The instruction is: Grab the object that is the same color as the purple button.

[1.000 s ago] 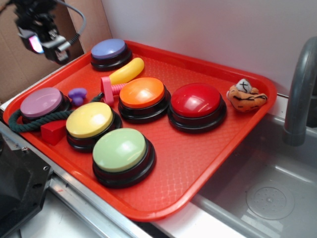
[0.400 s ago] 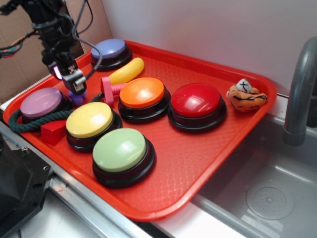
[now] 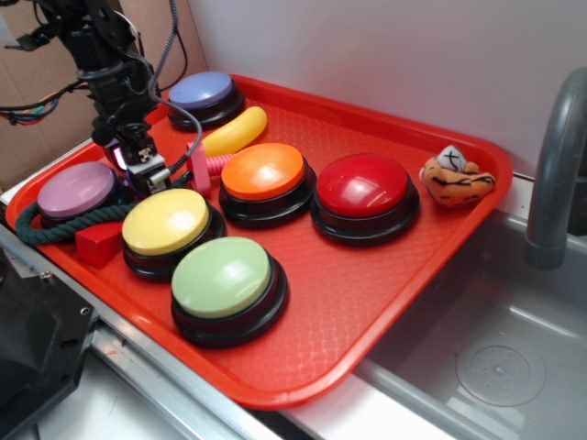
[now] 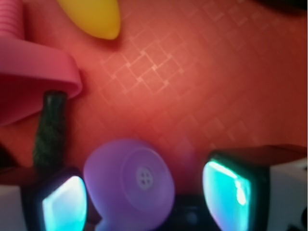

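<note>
Step in hand: lining up the grasp. Gripper [image 4: 144, 202] is low over the tray [image 3: 367, 275], jaws wide, nothing held. The purple mushroom toy [image 4: 130, 185] sits between the fingers [image 4: 65, 204], nearer the left one, next to the pink bolt [image 4: 33, 82] and the dark rope [image 4: 50, 130]. It matches the purple button [image 3: 202, 92] at the far left. Next move looks like closing squarely on the toy, clear of the rope.

Exterior view evenly bright, with soft glare on the red button [image 3: 363, 184]; wrist view lit by glowing fingertips and clear enough to show the tray's weave.
</note>
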`<state>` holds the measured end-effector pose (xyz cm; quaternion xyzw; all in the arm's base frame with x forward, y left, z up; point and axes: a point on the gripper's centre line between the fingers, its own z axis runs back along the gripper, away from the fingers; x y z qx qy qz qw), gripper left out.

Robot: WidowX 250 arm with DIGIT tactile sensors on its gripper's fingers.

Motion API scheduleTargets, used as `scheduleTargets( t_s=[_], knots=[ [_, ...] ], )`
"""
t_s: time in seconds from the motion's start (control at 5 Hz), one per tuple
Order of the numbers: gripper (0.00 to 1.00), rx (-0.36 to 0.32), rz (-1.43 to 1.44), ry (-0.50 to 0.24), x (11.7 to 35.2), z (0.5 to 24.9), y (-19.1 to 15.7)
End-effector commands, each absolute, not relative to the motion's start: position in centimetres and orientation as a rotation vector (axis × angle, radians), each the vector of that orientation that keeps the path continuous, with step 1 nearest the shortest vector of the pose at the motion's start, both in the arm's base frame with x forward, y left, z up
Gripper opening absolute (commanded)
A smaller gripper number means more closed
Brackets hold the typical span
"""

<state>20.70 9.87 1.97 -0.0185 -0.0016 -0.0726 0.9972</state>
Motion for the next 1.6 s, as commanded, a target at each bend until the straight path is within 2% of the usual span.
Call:
scheduleTargets(
  t_s=[0.0, 0.2, 0.4, 0.6, 0.8, 1.0, 1.2, 1.4],
  knots=[
    [0.00, -0.030, -0.080, -0.026, 20.9, 2.3, 10.7],
    [0.00, -0.034, -0.030, 0.007, 21.1, 3.2, 11.2],
    [0.00, -0.018, 0.031, 0.006, 21.2, 6.8, 10.9],
    [0.00, 0.069, 0.026, -0.008, 21.8, 11.7, 8.7],
    [0.00, 0.136, 0.018, -0.025, 22.2, 15.2, 5.7],
    [0.00, 0.112, -0.012, -0.082, 21.7, 18.3, 2.9],
    [0.00, 0.096, 0.019, -0.112, 21.2, 18.4, 2.0],
    [0.00, 0.094, 0.089, -0.070, 21.2, 17.3, 3.1]
  ],
)
